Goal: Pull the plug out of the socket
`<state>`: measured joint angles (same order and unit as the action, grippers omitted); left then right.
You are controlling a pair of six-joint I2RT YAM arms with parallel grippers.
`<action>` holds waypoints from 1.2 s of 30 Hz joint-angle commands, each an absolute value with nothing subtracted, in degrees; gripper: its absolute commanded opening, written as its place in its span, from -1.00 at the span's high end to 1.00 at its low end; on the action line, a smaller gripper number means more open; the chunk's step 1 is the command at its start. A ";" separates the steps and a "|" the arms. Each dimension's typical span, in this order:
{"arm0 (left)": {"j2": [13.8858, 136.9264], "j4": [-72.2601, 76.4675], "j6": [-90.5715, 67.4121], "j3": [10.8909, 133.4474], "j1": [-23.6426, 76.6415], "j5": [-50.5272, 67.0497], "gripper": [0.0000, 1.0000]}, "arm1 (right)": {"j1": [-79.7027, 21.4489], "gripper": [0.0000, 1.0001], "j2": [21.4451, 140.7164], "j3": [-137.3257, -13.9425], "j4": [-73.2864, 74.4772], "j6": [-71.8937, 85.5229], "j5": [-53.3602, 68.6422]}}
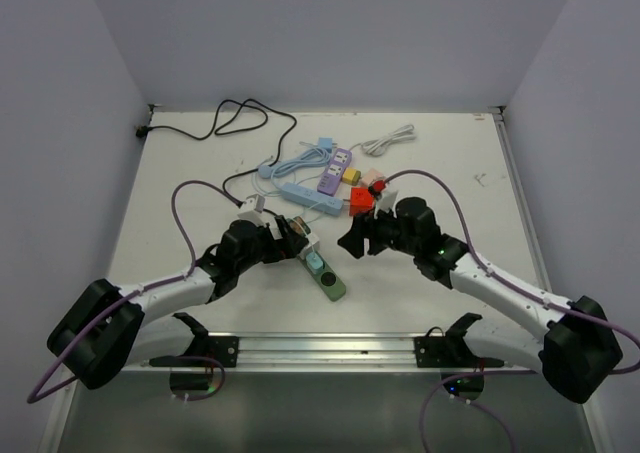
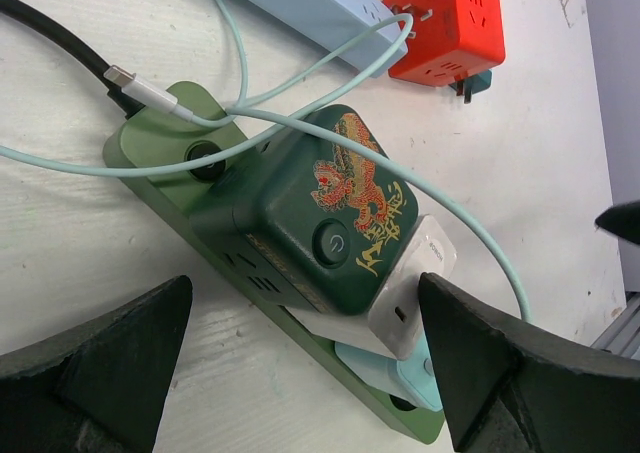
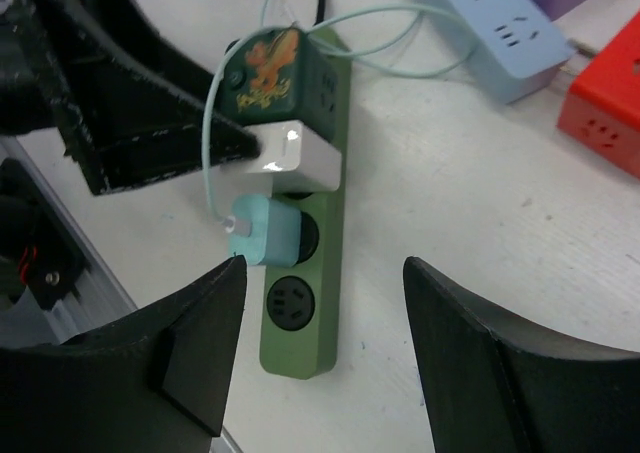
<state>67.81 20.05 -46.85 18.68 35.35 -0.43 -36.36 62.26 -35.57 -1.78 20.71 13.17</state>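
Note:
A green socket strip (image 1: 332,285) lies on the white table between both arms. Plugged into it in a row are a dark green cube adapter with a dragon print (image 2: 335,208), a white plug (image 2: 415,283) and a teal plug (image 3: 262,231) with a pale teal cable. The strip's end socket (image 3: 290,301) is bare. My left gripper (image 2: 305,293) stands open, straddling the cube and the white plug, one finger (image 3: 225,138) close beside the white plug. My right gripper (image 3: 322,268) hangs open to the right of the strip, holding nothing.
Behind the strip lie a blue power strip (image 1: 300,195), a purple one (image 1: 337,170), a red cube adapter (image 1: 361,200) and a yellow one (image 1: 351,176). A black cable (image 1: 215,123) and a white cable (image 1: 390,140) lie at the back. A metal rail (image 1: 330,348) runs along the near edge.

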 commanded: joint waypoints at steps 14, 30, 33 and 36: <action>67.24 10.02 -42.28 17.49 35.07 -2.11 -0.96 | -60.29 -0.40 77.77 -40.16 -6.34 14.50 -8.33; 68.20 10.81 -42.01 17.05 35.07 -1.85 -0.97 | -63.63 -0.13 86.75 -45.18 -8.44 15.29 -14.85; 68.12 11.07 -42.01 16.96 35.16 -1.85 -0.97 | -63.72 0.00 87.10 -44.91 -8.44 15.38 -15.82; 68.55 11.34 -42.10 16.96 35.07 -1.67 -0.97 | -63.72 0.25 87.19 -44.65 -8.53 15.47 -16.43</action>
<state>66.78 18.90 -45.87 18.68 35.35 -0.47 -63.44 86.98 -43.07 -6.17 15.29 -13.89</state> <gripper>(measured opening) 0.985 0.424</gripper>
